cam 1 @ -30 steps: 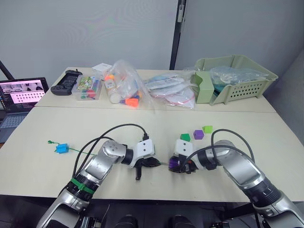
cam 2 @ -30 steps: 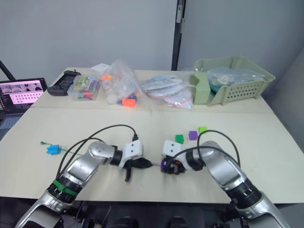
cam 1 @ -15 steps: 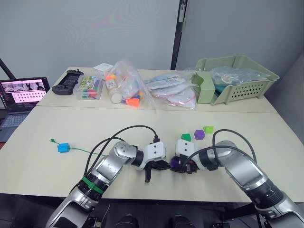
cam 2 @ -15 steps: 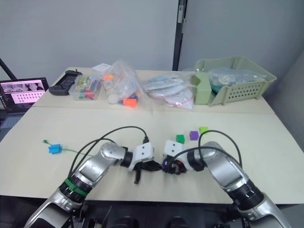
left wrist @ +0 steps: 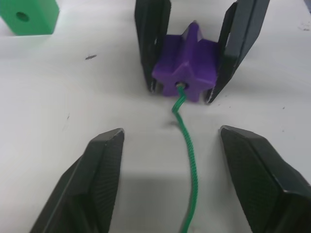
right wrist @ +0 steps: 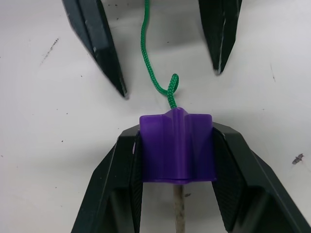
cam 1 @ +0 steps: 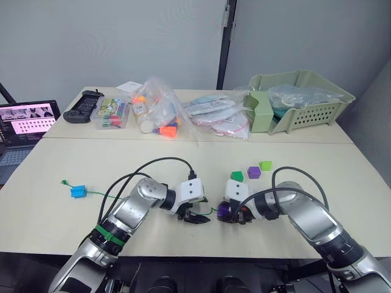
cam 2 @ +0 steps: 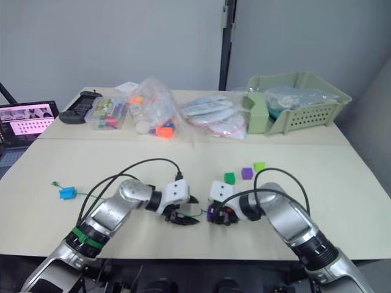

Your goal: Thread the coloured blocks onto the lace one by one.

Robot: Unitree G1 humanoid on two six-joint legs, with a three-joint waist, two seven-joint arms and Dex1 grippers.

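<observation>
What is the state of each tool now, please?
Left tool: open, holding nothing; the green lace runs between its fingers.
Right tool: closed on a purple block with the lace through it.

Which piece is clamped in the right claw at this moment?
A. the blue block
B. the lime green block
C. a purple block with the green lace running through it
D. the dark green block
C. The right claw is shut on the purple block, and the green lace enters the block's hole and lies between the fingers of the open left claw.
</observation>
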